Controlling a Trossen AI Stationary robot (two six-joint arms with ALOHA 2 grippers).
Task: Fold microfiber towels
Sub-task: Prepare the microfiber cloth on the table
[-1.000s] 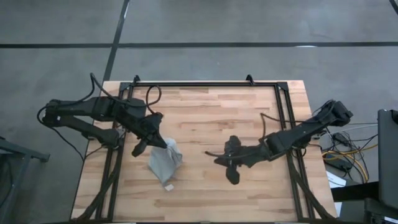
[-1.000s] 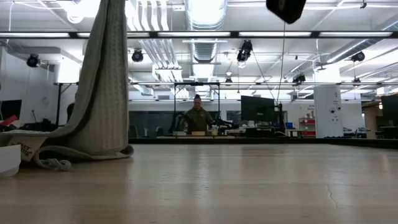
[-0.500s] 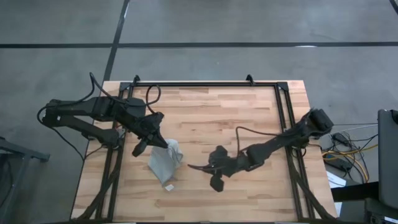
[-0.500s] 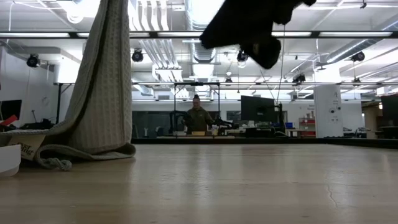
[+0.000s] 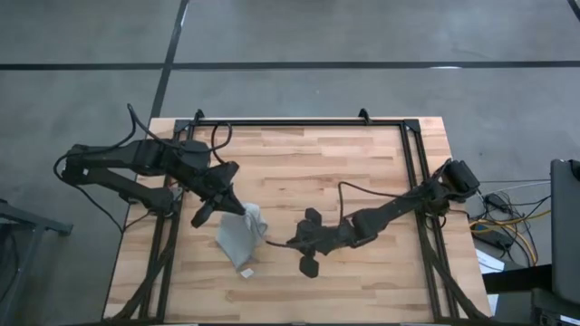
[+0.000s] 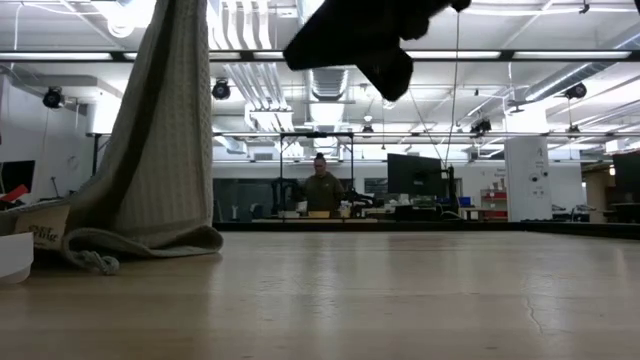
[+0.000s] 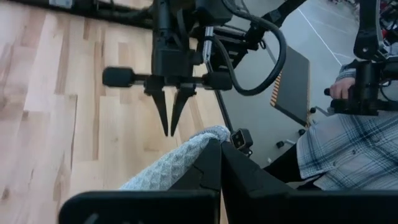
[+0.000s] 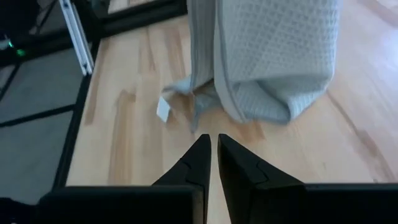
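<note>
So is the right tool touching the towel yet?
Apart. The right wrist view shows bare wood between the right tool and the towel.

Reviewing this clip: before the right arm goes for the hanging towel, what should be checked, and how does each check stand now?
1. Left gripper shut on the towel: ok, a fold sits between its fingers and the cloth hangs from it.
2. Towel's lower end rests on the table: ok, it is bunched on the wood in the low view.
3. Right gripper open enough to take an edge: not ok, its fingers are almost together.
4. Right gripper lined up with the towel: ok, it points at the lower folds, not touching.
5. White tag clear of the grasp: ok, it lies beside the folds.
</note>
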